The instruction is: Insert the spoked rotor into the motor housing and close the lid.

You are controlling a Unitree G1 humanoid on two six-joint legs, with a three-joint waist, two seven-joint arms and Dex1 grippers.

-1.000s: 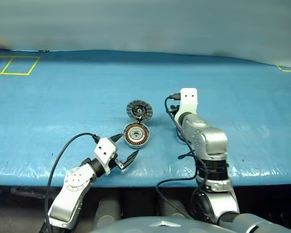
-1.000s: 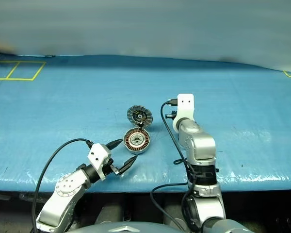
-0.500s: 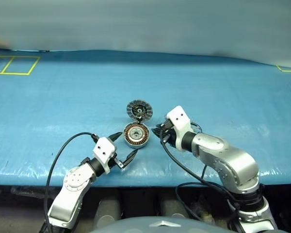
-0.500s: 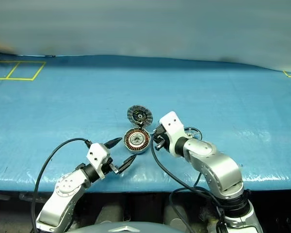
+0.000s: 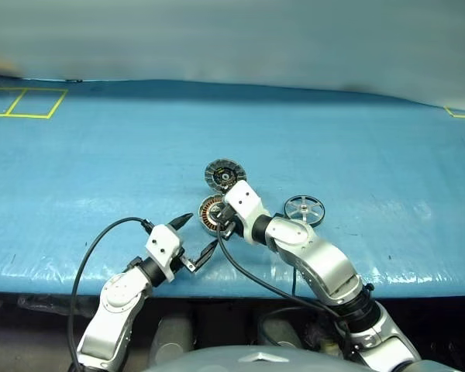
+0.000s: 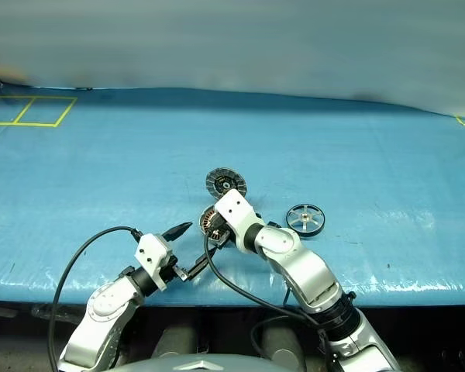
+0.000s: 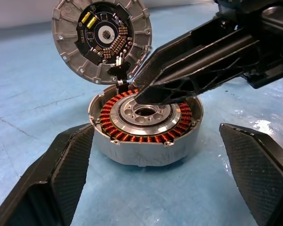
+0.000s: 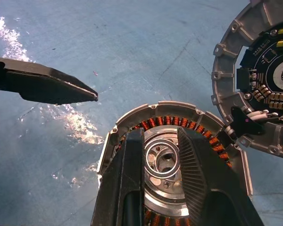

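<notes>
A blue plastic sheet covers the bench. At the left, the left hand is wide open and holds nothing. Next comes the round grey motor housing with copper windings; the nearly closed right hand hangs over its middle, most likely holding its centre ring. The ribbed grey lid stands open behind. The silvery spoked rotor lies farther right.

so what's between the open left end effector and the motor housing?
Bare blue table, seen in the left wrist view. The left end effector faces the motor housing across it; the right end effector hangs over the housing's centre.
</notes>
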